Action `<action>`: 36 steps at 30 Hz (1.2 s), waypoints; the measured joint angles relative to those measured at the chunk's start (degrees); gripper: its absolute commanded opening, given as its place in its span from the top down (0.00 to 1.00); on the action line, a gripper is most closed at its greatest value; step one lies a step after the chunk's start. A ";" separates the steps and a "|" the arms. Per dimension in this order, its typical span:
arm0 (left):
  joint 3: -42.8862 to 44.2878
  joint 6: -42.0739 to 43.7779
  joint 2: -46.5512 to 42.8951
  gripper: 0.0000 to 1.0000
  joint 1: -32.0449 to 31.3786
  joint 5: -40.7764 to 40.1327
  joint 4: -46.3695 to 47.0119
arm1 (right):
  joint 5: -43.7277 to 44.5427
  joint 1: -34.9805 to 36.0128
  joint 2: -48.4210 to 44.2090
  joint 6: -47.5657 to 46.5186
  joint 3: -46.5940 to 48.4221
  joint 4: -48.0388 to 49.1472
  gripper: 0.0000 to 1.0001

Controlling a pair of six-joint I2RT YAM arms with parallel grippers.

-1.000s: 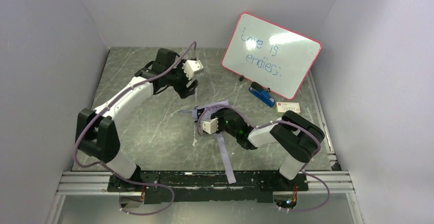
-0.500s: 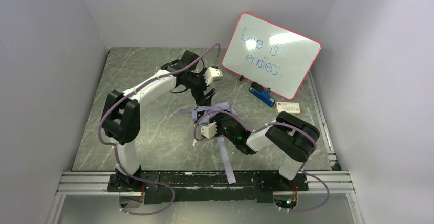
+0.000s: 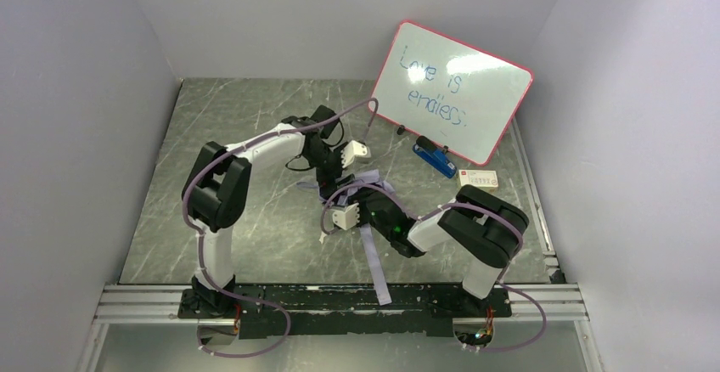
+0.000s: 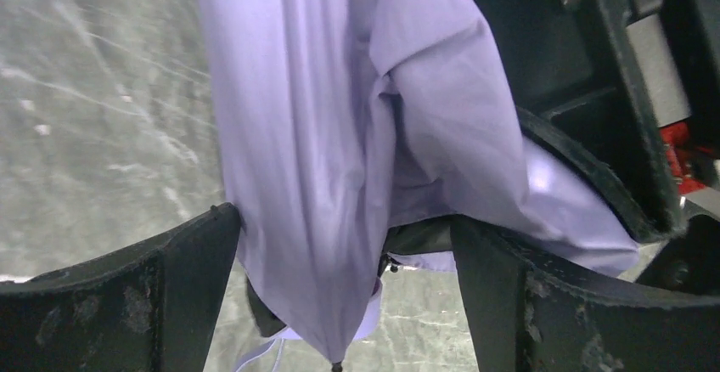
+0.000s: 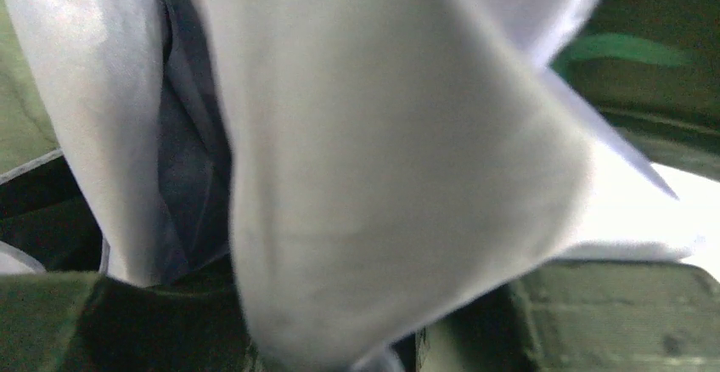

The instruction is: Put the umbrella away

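Right gripper clenched on umbrella. Left gripper at its 9 o'clock, jaws wide, straddling fabric.

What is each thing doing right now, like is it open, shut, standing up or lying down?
umbrella, folded, cloth loose and rumpled, held by the right gripper.
left gripper, open, one finger each side of the umbrella's cloth.
right gripper, shut on the umbrella.
whiteboard, standing up, tilted back, blue writing on it.
small white box, lying flat.
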 measured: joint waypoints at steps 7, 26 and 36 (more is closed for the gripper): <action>-2.27 1.57 1.38 0.03 -0.81 0.02 1.73 | -0.04 0.13 0.42 -0.20 -0.04 0.04 0.89; -3.48 0.83 2.69 0.67 -1.29 -2.12 6.38 | -0.07 0.22 -1.03 0.48 -1.20 0.07 0.57; -4.66 -0.81 2.05 0.77 -2.25 -3.30 8.39 | -2.99 0.39 -17.05 6.36 -4.81 -11.17 0.39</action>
